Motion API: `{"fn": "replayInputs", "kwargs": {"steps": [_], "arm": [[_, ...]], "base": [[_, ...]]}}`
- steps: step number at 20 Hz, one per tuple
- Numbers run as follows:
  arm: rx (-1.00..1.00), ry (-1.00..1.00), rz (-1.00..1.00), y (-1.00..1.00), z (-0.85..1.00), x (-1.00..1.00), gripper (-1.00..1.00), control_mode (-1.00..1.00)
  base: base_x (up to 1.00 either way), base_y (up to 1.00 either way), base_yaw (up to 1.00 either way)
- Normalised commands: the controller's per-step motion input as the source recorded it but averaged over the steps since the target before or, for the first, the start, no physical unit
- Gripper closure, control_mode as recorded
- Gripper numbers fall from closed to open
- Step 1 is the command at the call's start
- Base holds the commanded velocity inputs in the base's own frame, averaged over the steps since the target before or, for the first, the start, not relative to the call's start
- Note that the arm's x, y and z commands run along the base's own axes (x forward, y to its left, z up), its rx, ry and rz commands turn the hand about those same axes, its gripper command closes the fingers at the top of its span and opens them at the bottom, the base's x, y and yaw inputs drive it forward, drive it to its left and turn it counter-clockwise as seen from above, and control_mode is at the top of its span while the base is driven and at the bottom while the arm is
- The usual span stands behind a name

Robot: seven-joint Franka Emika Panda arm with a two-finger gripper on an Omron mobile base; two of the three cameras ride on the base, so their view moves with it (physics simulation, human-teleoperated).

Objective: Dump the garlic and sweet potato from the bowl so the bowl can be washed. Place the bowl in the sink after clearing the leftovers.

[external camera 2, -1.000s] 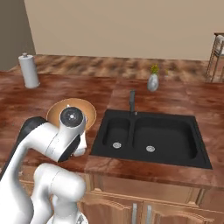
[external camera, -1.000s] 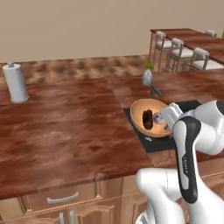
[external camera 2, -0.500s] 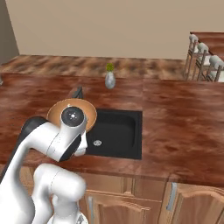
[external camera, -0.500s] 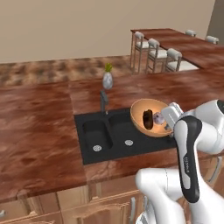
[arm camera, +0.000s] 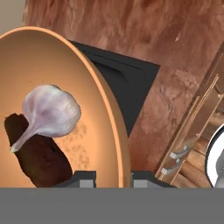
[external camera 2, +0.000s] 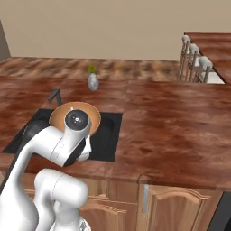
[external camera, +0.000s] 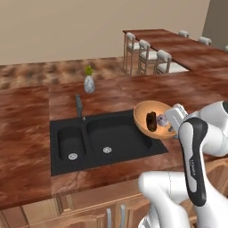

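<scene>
The gripper (arm camera: 113, 175) is clamped on the rim of the bowl (arm camera: 57, 109), 1 finger on each face of the wall, the jaws pinched down to the wall thickness. The bowl hangs in the air, tilted, above the right edge of the sink (external camera: 107, 140) in the left base view. The garlic (arm camera: 48, 111) and the sweet potato (arm camera: 37, 153) both lie inside the bowl, touching each other, with the garlic resting partly on the sweet potato near the gripped side. Judged from this, the step in hand is carrying the loaded bowl to a dumping spot; nothing has been tipped out yet. To do it well, keep the pinch firm on the rim, since a single-point hold on a tilted bowl could let it swing or slip. Hold the tilt shallow enough during travel that the 2 items stay put, then roll the wrist decisively so both leave at once. Check that the bowl is clear before lowering it into a basin. The faucet (external camera: 79, 106) stands behind the sink, with a vase (external camera: 89, 83) on the counter (external camera: 26, 147) beyond it, well apart from the bowl.
</scene>
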Motion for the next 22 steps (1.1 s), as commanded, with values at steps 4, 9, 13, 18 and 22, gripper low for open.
{"fn": "replayInputs", "kwargs": {"steps": [4, 9, 13, 18, 22], "arm": [[0.0, 0.0, 0.0, 0.0, 0.0, 0.0, 1.0, 1.0], [0.0, 0.0, 0.0, 0.0, 0.0, 0.0, 1.0, 1.0], [0.0, 0.0, 0.0, 0.0, 0.0, 0.0, 1.0, 1.0], [0.0, 0.0, 0.0, 0.0, 0.0, 0.0, 1.0, 1.0], [0.0, 0.0, 0.0, 0.0, 0.0, 0.0, 1.0, 1.0]], "base": [[0.4, 0.0, 0.0], [0.15, 0.29, 0.0], [0.05, 0.51, 0.0], [0.06, 0.55, 0.0], [0.27, 0.44, 0.0]]}}
